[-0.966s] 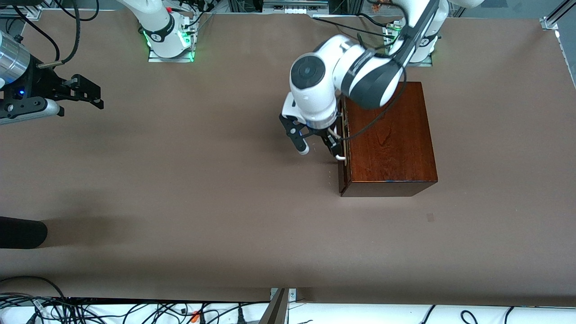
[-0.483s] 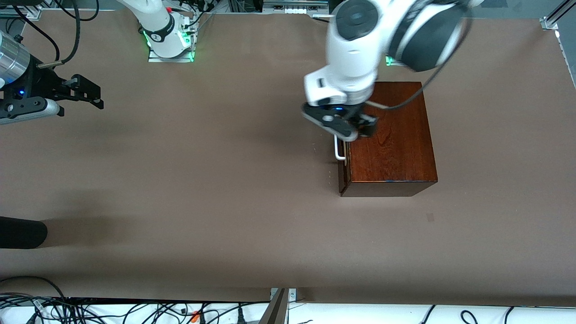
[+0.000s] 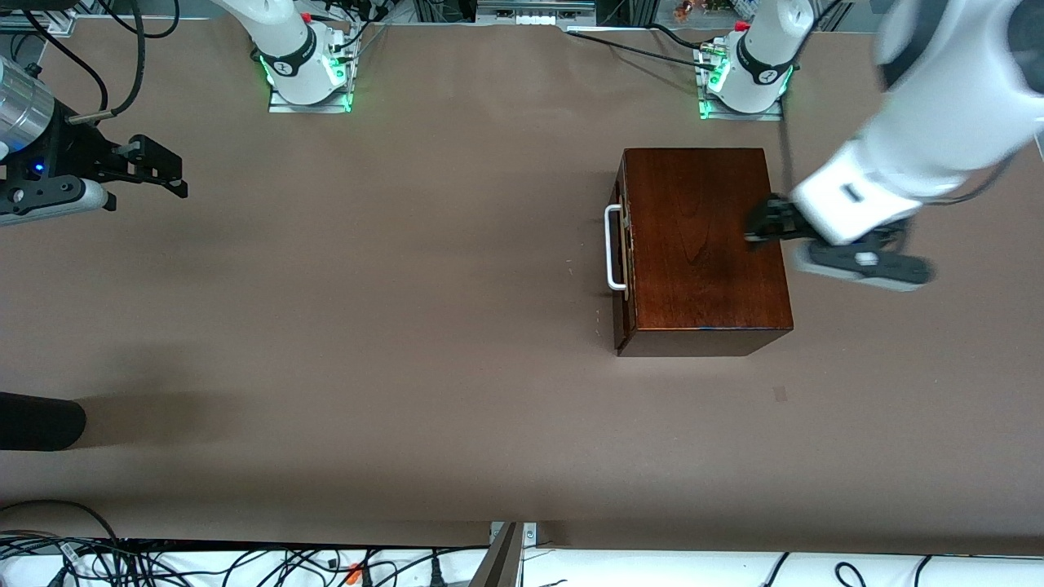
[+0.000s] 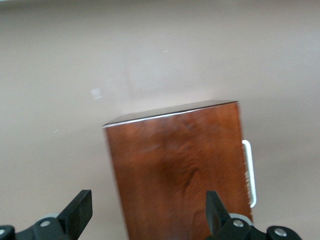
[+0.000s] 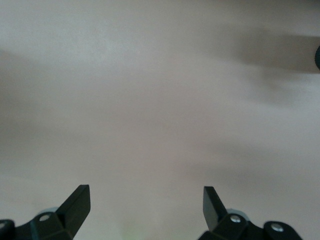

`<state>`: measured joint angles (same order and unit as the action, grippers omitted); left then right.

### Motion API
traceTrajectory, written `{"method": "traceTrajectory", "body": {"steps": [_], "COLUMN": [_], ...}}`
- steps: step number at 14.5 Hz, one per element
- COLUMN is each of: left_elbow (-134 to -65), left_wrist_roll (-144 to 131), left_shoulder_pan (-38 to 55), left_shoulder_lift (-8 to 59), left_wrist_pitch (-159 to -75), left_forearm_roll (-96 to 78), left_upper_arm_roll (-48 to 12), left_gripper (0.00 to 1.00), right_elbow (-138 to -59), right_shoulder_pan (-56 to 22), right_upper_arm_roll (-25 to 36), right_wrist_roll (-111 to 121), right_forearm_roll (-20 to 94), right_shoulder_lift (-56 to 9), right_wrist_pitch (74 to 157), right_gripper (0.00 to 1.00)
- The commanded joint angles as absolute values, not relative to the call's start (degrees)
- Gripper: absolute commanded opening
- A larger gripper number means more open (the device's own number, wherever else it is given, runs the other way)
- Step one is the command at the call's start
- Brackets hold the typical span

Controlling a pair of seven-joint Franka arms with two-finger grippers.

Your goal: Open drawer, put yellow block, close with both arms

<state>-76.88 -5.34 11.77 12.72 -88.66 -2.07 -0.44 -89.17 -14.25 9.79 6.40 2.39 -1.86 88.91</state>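
The mahogany box (image 3: 701, 244) stands on the table with its drawer (image 3: 623, 244) pushed in. The drawer's white handle (image 3: 614, 247) faces the right arm's end of the table. My left gripper (image 3: 758, 228) hangs over the box's edge toward the left arm's end, open and empty. In the left wrist view the left gripper (image 4: 148, 205) has the box top (image 4: 180, 165) and the handle (image 4: 248, 172) below it. My right gripper (image 3: 167, 169) waits open over bare table at the right arm's end, and the right wrist view shows this gripper (image 5: 146, 200) empty. The yellow block is out of view.
A dark rounded object (image 3: 41, 421) pokes in at the right arm's end, nearer the front camera. Cables (image 3: 204, 562) lie along the table's front edge. A small mark (image 3: 780, 394) sits on the brown cloth near the box.
The left arm swung away from the drawer handle, up over the box toward the left arm's end of the table, baring the handle. The right arm stayed still.
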Motion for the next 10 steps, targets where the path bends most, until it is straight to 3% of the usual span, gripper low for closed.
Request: {"method": "traceTrajectory", "body": {"steps": [1, 10], "left_elbow": [-81.81, -94.48], "left_wrist_roll": [-4.84, 1.67], "left_shoulder_pan": [11.6, 9.76], "left_shoulder_lift": [7.31, -1.14], "left_wrist_pitch": [-87.45, -93.78], "left_forearm_roll": [-3.08, -0.8], "left_upper_arm_roll": [3.41, 4.22], "left_gripper": [1.0, 1.0], "right_elbow": [-88.07, -88.24], "right_shoulder_pan": [-13.71, -13.71], "right_upper_arm_roll": [9.58, 9.58], "right_wrist_roll": [6.42, 6.42], "right_forearm_roll": [2.29, 2.29], "right_shoulder_lift": [-2.29, -2.29], "right_wrist_pitch": [88.59, 88.51], "right_gripper": [1.0, 1.0]}}
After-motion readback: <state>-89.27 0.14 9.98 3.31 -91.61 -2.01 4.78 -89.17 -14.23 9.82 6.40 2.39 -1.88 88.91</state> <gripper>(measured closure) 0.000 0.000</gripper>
